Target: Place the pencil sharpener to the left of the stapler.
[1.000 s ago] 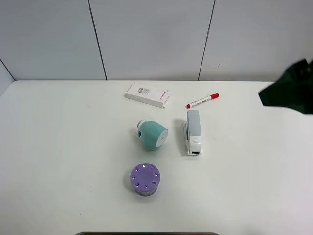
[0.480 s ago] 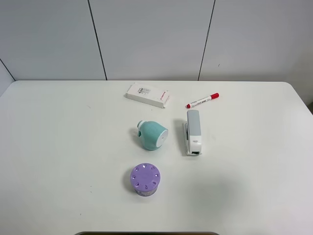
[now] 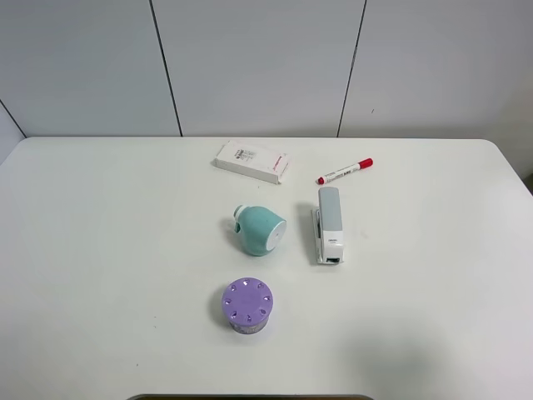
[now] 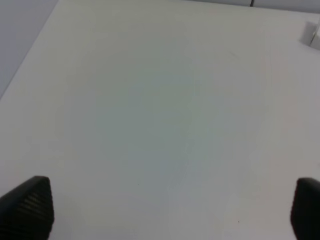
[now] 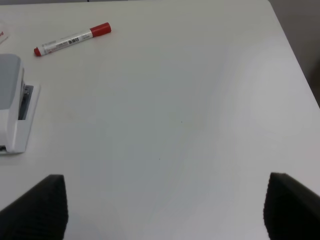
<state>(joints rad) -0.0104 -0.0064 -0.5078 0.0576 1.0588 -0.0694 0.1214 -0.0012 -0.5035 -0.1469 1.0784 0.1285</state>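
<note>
The teal pencil sharpener (image 3: 258, 231) lies on the white table (image 3: 100, 250), its white round face toward the front right and its small knob at the back left. The grey-and-white stapler (image 3: 329, 223) lies a short way to its right, lengthwise front to back; the right wrist view catches one end of the stapler (image 5: 12, 102). Neither arm shows in the exterior high view. My left gripper (image 4: 170, 210) stands open over bare table, its dark fingertips (image 4: 27, 205) far apart. My right gripper (image 5: 162, 207) is open too, with nothing between its fingertips (image 5: 37, 205).
A purple cylinder with holes (image 3: 247, 305) stands in front of the sharpener. A flat white box (image 3: 251, 161) and a red-capped white marker (image 3: 344, 171) lie behind, the marker (image 5: 72, 38) also in the right wrist view. The table's right edge (image 5: 295, 55) is close.
The dark arm that showed at the right edge of the exterior high view one second ago has gone out of view. The sharpener, stapler and other objects have not moved.
</note>
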